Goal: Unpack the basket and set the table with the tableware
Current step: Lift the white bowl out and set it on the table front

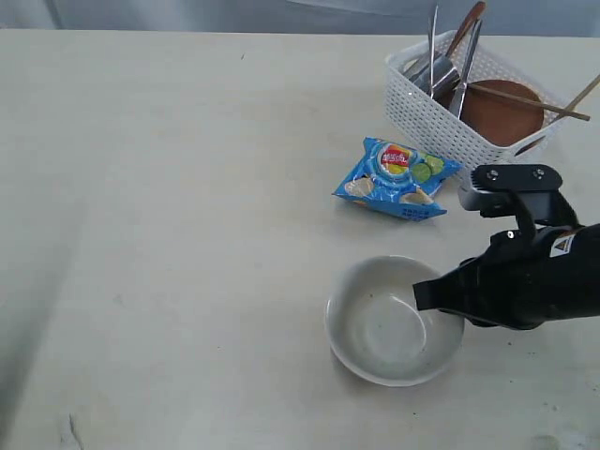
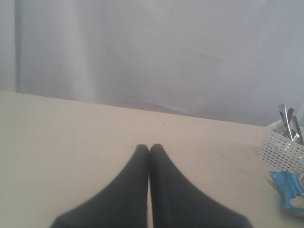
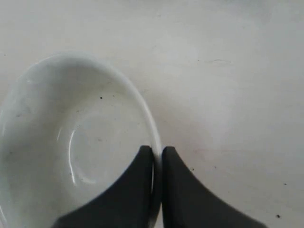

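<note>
A white bowl [image 1: 389,323] [image 3: 71,142] sits on the cream table [image 1: 169,234] at the front right. My right gripper [image 1: 424,298] [image 3: 157,153] is shut on the bowl's rim, one finger inside and one outside. At the back right the white lattice basket [image 1: 436,120] [image 2: 280,151] holds the reddish-brown plate [image 1: 504,112], a steel cup [image 1: 433,75], knife and fork [image 1: 466,70], a dark red spoon [image 1: 466,26] and chopsticks [image 1: 525,98]. My left gripper [image 2: 149,148] is shut on nothing, over bare table, and out of the exterior view.
A blue snack bag [image 1: 397,178] [image 2: 289,185] lies between the basket and the bowl. The table's far edge meets a pale curtain [image 2: 156,52].
</note>
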